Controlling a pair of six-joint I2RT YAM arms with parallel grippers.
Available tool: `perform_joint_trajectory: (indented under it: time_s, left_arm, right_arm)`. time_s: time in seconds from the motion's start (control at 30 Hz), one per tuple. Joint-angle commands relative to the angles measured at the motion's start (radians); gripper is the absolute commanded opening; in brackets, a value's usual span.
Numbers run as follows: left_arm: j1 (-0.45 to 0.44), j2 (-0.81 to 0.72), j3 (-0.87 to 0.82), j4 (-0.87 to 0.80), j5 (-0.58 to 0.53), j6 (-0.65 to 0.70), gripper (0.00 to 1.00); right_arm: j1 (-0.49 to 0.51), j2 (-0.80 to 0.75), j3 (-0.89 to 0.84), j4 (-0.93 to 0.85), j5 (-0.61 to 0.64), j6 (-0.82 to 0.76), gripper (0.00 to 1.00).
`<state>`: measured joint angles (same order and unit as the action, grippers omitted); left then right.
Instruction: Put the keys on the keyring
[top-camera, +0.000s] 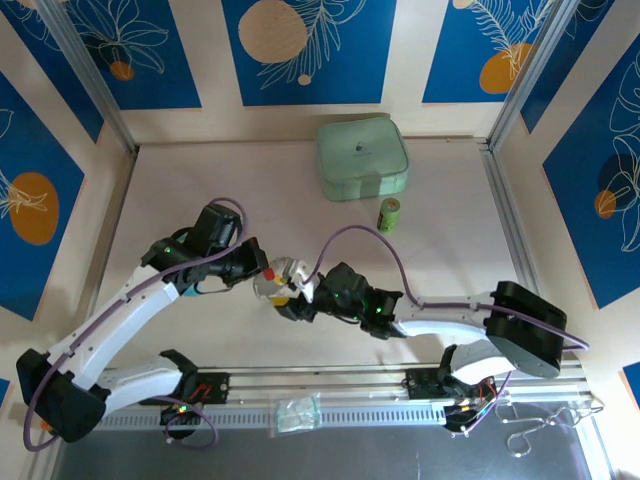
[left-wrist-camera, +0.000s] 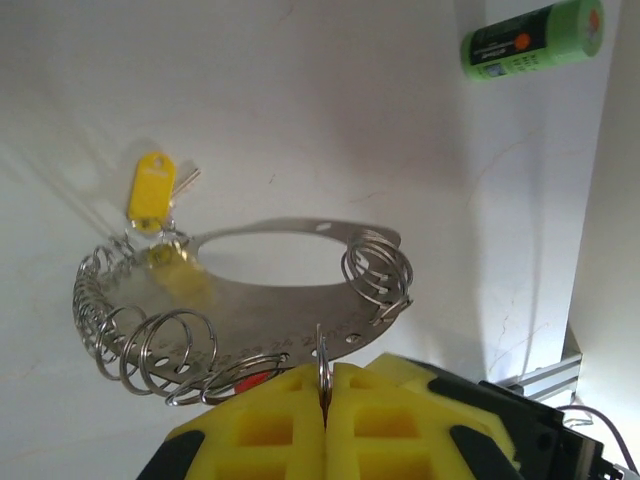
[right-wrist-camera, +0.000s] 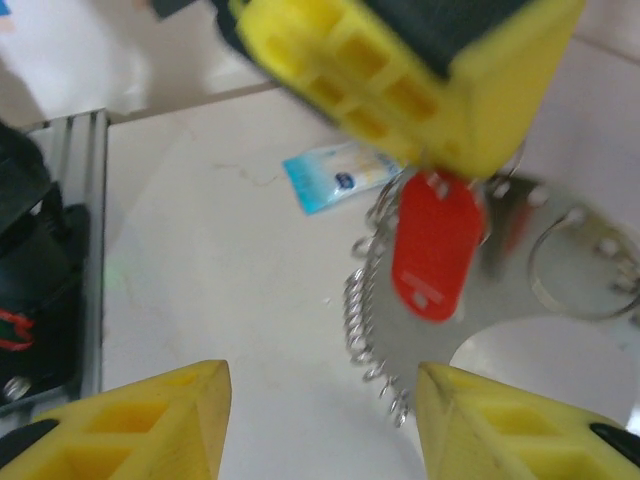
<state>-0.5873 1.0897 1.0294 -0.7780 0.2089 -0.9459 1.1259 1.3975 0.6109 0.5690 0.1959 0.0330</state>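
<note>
Item: key-threading station, one moment, listed left to right

1. Left hand: clenched on the near rim of the keyring, holding it lifted and roughly level over the middle of the bench.
2. Keyring: a flat silvery oval edged with wire loops. In the top view it sits between the two hands at frame centre.
3. Yellow key: upper left of the left wrist frame, hanging at the ring's far edge and seemingly hooked on a loop.
4. Red key: centre right of the right wrist frame, dangling against the ring just below the left hand's pad. Whether it is threaded on cannot be told.
5. Right hand: released, fingers partly open with nothing between them, just beside the ring.

Step, as judged: seating the red key. The next move calls for the right hand to pinch the red head and work it onto a loop while the left steadies the ring.

Surroundings: pale, smooth bench; packet lying on it; green case and green cylinder in the upper right of the top view, well apart from the work; metal rail along the near edge; blue floral wall panels
</note>
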Motion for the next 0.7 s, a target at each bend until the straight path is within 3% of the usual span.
perform_joint_trajectory:
  time_s: [0.0, 0.43, 0.67]
  left_arm:
    - [-0.006, 0.011, 0.042, -0.023, 0.025, -0.042, 0.00]
    - [-0.008, 0.045, 0.081, -0.056, 0.056, -0.022, 0.00]
    - [-0.008, 0.048, 0.080, -0.064, 0.052, -0.016, 0.00]
  right_arm:
    - [-0.006, 0.054, -0.007, 0.172, 0.058, -0.018, 0.57]
    - [-0.061, 0.208, 0.054, 0.336, 0.014, -0.012, 0.57]
    - [-0.074, 0.208, 0.056, 0.363, -0.064, -0.022, 0.49]
